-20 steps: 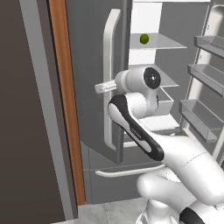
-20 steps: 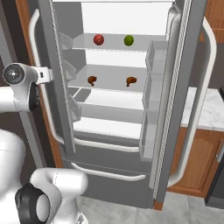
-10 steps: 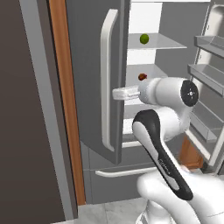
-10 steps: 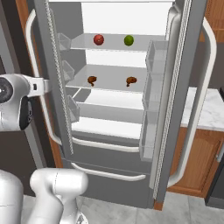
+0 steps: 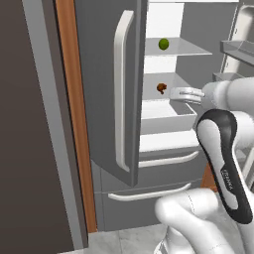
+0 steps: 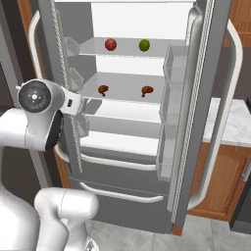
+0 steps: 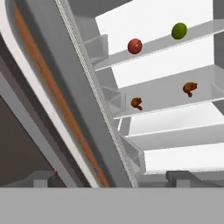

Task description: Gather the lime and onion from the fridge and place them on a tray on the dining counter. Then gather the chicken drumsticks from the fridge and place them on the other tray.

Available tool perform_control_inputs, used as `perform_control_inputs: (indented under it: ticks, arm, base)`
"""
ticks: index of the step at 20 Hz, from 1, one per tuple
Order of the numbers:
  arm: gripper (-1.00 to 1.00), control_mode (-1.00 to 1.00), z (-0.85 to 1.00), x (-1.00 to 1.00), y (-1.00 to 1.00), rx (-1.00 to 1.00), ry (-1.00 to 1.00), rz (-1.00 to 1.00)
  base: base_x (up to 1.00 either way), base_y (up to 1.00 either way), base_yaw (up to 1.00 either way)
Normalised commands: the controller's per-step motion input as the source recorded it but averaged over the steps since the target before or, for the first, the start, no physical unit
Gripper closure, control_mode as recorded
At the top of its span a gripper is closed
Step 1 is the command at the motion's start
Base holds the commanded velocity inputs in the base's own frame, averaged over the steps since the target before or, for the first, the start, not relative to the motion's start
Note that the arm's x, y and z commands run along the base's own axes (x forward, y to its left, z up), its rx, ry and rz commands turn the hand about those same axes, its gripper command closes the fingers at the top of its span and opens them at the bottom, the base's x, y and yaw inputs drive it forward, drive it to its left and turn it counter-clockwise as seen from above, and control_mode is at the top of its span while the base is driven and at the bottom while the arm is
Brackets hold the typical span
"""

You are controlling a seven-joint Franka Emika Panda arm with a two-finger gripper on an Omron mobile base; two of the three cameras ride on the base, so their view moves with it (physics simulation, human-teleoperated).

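The gripper [image 5: 174, 93] is spread wide and empty, having let go of the fridge [image 6: 196, 98] door handle. Onion [image 6: 111, 44] and lime [image 6: 144, 45] sit on the fridge's upper shelf, drumsticks [image 6: 146, 90] below.

Matt dark-grey fridge [image 6: 206, 98] with smooth glossy white handles [image 5: 120, 89]; glossy lime [image 6: 144, 45] and onion [image 6: 111, 44]

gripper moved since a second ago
Yes. In the left base view the gripper has swung right, off the door handle toward the open shelves, level with a drumstick.
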Motion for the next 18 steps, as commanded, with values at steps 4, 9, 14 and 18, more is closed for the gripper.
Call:
perform_control_inputs:
  ticks: [4,9,14,18]
  arm:
    - [-1.00,-1.00,-0.05,0.31,-0.52,0.21,0.10,0.02]
    - [-1.00,-1.00,-0.11,0.68,-0.12,0.15,0.10,0.00]
    - [-1.00,-1.00,-0.13,0.84,0.00,0.13,0.07,0.00]
    - [-1.00,-1.00,-0.16,0.72,0.06,0.13,0.03,0.00]
  base:
    - [0.00,0.00,0.00]
    - [0.00,0.00,0.00]
    - [0.00,0.00,0.00]
    - [0.00,0.00,0.00]
